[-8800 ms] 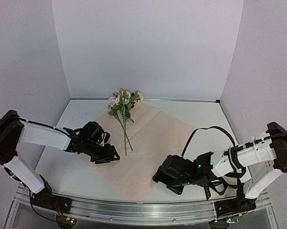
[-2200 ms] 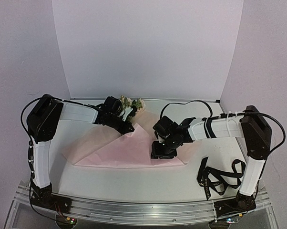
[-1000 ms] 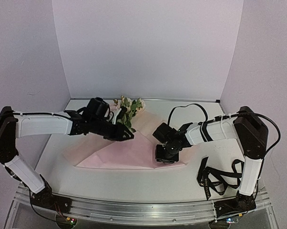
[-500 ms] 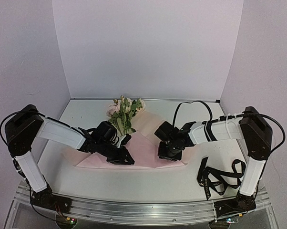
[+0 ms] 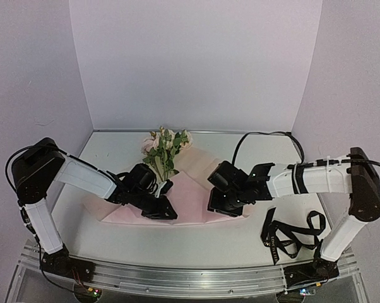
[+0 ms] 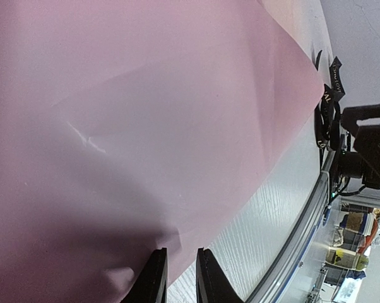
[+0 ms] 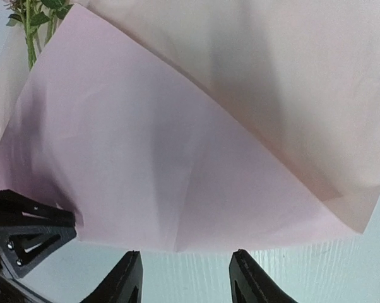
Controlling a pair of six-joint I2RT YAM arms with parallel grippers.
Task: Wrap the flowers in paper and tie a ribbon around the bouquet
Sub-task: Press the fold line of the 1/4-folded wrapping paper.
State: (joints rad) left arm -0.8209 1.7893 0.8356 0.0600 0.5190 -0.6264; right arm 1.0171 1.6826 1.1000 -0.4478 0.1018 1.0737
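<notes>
The flowers [image 5: 166, 146] lie at the back with their stems under the folded pink paper [image 5: 193, 192]. In the right wrist view the leaves [image 7: 35, 19] peek out past the fold's top corner. My left gripper [image 5: 168, 213] is low at the paper's front edge. Its jaws [image 6: 180, 251] stand narrowly apart, straddling that edge of the paper [image 6: 146, 126]. My right gripper [image 5: 218, 208] is open wide over bare table just in front of the paper [image 7: 177, 145], with nothing between its fingers [image 7: 186, 254]. The black ribbon [image 5: 290, 235] lies in loops at the front right.
White walls close the table at the back and both sides. A metal rail [image 5: 190, 278] runs along the near edge. The ribbon [image 6: 329, 95] and the right arm [image 6: 367, 145] show at the right of the left wrist view. The left gripper's body [image 7: 26, 233] sits beside the right fingers.
The left arm came down from beside the flowers to the paper's front edge and narrowed its jaws. The right gripper opened wider, and its elbow swung out to the right.
</notes>
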